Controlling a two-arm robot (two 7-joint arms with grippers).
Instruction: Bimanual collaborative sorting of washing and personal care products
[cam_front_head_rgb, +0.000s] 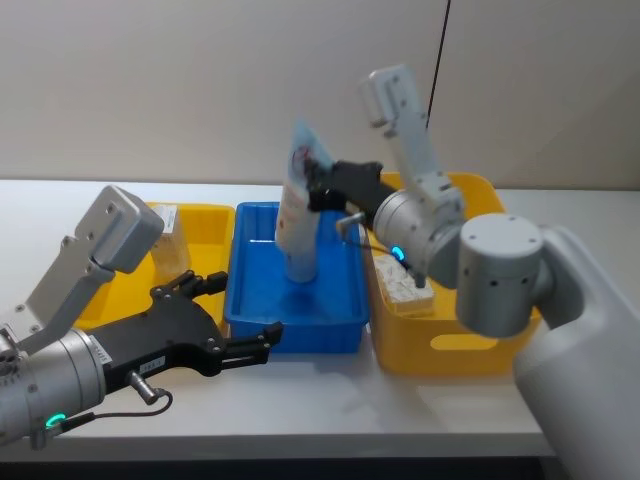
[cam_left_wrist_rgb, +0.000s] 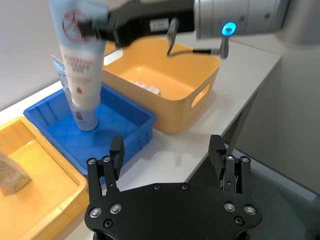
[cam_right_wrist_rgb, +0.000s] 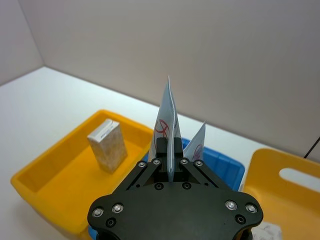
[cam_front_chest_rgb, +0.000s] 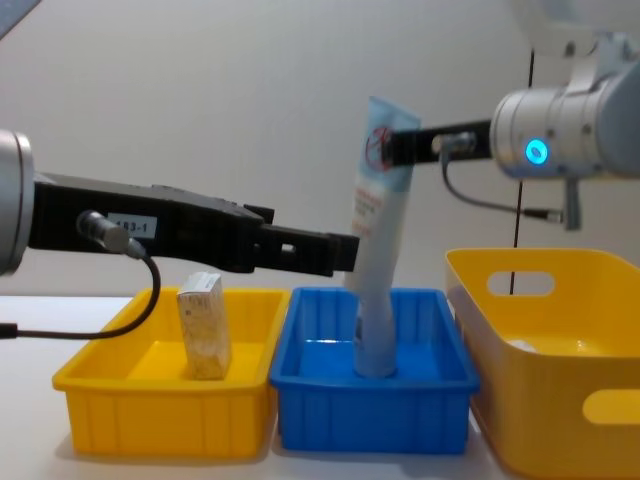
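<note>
Right tool (cam_front_head_rgb: 318, 185), clenched on the crimped upper end of a pale blue tube (cam_front_head_rgb: 298, 205), which hangs cap-down and slightly tilted above the blue bin (cam_front_head_rgb: 250, 290). Its arm reaches in over the deep yellow bin (cam_front_head_rgb: 440, 350). Left tool (cam_front_head_rgb: 245, 315), released with fingers spread, hovers at the blue bin's near-left corner. Tan carton (cam_front_chest_rgb: 203, 325) stands in the shallow yellow bin (cam_front_chest_rgb: 130, 395) on the surface (cam_front_head_rgb: 330, 400).

Pale blue tube (cam_front_chest_rgb: 378, 200), tan mottled carton (cam_front_chest_rgb: 203, 325)

Two pale blue tubes (cam_front_head_rgb: 298, 205), two cartons, three bins (cam_front_chest_rgb: 160, 420).
</note>
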